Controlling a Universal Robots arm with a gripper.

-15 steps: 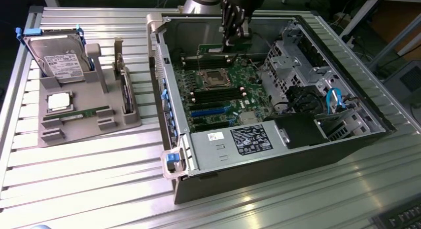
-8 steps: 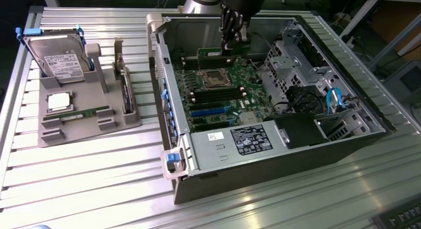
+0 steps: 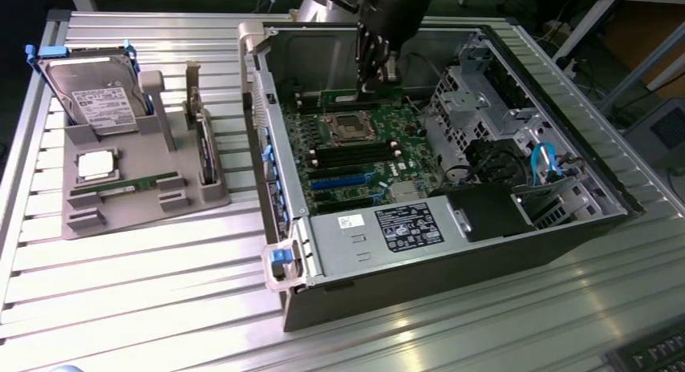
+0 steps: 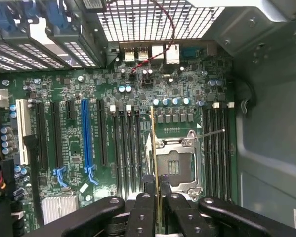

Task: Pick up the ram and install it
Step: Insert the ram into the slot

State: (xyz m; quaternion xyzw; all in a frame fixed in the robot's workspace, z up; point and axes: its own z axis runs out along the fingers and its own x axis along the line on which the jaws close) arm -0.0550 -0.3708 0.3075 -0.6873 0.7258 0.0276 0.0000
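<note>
**Currently: Ram Clamped in the Gripper Above the Motherboard**

Gripper status: the gripper reaches down into the open tower case, which lies on its side on the slatted metal table. Its fingers are closed together on the ram, with one finger pressed on each face of the stick.

Ram position: in the wrist view the ram appears edge-on as a thin line. It extends out from the fingertips over the motherboard. It lies parallel to the black memory slots, along the side of the CPU socket that faces them (whether it touches the board cannot be told).

Outside the case: a grey holder stands toward the exterior view's left, well apart from the gripper. It carries a second green stick lying flat and a hard drive standing upright at its far end.
</note>
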